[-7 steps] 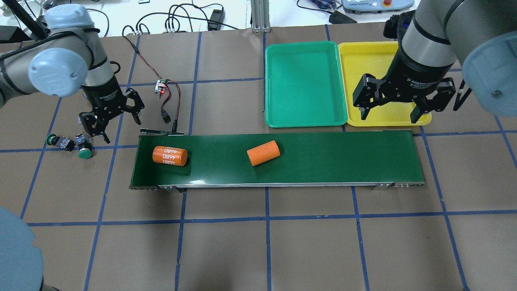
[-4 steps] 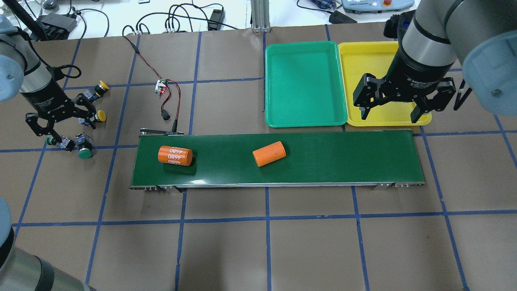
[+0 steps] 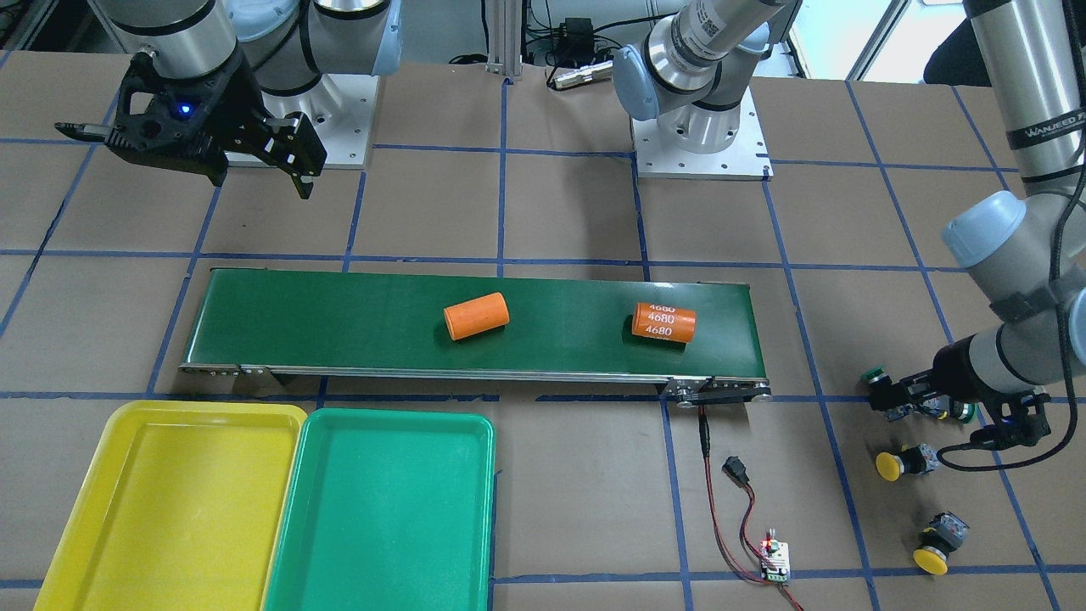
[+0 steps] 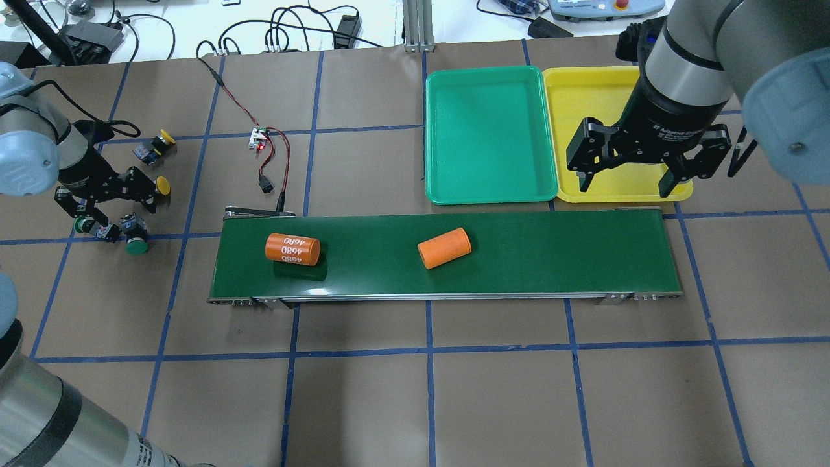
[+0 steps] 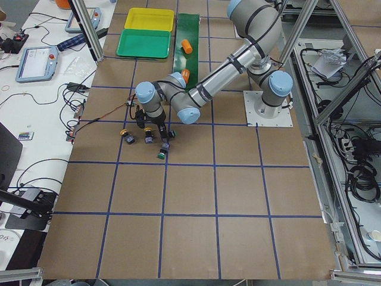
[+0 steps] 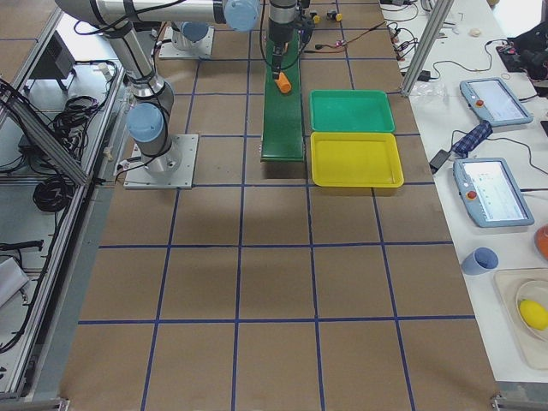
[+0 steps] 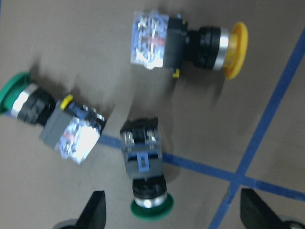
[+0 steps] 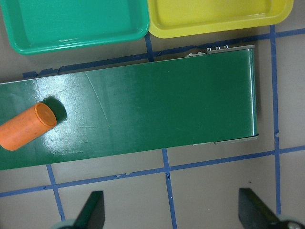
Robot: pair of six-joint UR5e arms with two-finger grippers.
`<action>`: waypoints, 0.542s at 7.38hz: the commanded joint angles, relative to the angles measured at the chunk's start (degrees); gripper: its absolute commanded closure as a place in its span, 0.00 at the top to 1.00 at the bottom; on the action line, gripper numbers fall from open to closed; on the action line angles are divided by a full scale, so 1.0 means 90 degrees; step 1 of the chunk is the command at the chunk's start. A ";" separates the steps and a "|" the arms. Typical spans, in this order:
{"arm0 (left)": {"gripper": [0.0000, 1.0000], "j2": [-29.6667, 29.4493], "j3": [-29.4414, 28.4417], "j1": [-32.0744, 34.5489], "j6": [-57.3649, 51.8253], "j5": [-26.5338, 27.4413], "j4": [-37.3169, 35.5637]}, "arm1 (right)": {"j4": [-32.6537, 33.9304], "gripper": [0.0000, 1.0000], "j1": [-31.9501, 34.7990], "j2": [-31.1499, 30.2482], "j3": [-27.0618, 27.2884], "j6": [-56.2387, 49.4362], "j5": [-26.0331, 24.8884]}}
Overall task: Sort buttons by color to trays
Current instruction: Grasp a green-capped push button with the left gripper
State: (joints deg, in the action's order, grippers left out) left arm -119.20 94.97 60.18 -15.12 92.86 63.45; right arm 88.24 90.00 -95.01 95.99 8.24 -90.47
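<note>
- Left claw is wide open and holds nothing. It hangs low over the buttons.
- Right under it lies one green button on its side. Its green cap sits between the two fingers.
- Just beside the claw lies the second green button, very close to the first one.
- A little past that pair lies a yellow button. The other yellow button is farther out.
- I think the buttons are small, light and hard. The round caps look smooth and could slip, so I would pinch the blocky body on its flat sides.
- I count four buttons: two green and two yellow. None is in a tray yet.
- I count two trays: a green tray and a yellow tray. They sit side by side, well apart from this claw, near the far end of the belt.
- Right claw is open and empty too. It hangs high over the belt.
- Two orange rolls lie on the belt.
</note>
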 commanded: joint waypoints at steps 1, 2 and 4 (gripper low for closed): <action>0.93 -0.0164 0.0285 -0.0065 -0.0098 0.0004 -0.0291 | 0.0020 1.00 0.0000 0.0000 -0.0001 0.0002 0.0013; 0.56 -0.0164 0.0335 -0.0085 -0.0030 0.0005 -0.0292 | 0.0020 1.00 0.0000 0.0000 -0.0001 0.0012 0.0042; 0.10 -0.0106 0.0336 -0.0095 -0.0039 0.0044 -0.0234 | -0.0029 1.00 0.0000 -0.0010 0.0008 0.0002 0.0022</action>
State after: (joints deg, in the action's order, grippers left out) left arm -120.43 97.86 59.39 -15.52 93.10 61.02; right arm 88.16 90.00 -95.03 96.03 8.28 -90.24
